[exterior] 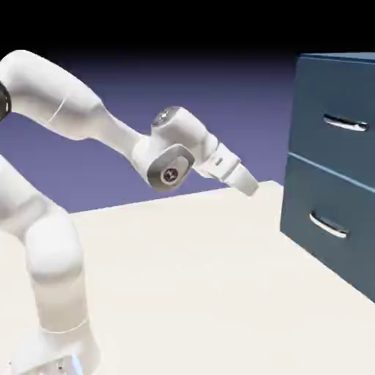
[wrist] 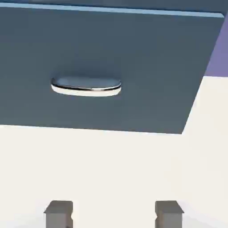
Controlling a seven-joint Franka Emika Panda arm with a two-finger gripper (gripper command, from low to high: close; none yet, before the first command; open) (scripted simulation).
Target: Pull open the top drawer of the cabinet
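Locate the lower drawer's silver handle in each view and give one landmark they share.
Exterior view: the lower drawer's handle sits at the right, below mid-height, under the top drawer's handle.
Hand view: it lies upper left of centre.
Shared landmark: the cream table meeting the cabinet base.

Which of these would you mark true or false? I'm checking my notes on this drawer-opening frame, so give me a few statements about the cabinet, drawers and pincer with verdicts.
1. The pincer is clamped on a handle. False: it hangs in the air short of the cabinet, with nothing between its fingertips.
2. Each drawer front carries a silver bar handle. True: one on the top drawer, one on the lower drawer.
3. The top drawer is pulled far out. False: in the exterior view both fronts sit about level with each other.
4. The hand view shows one handle only. True.
5. The cabinet stands on the table. True.
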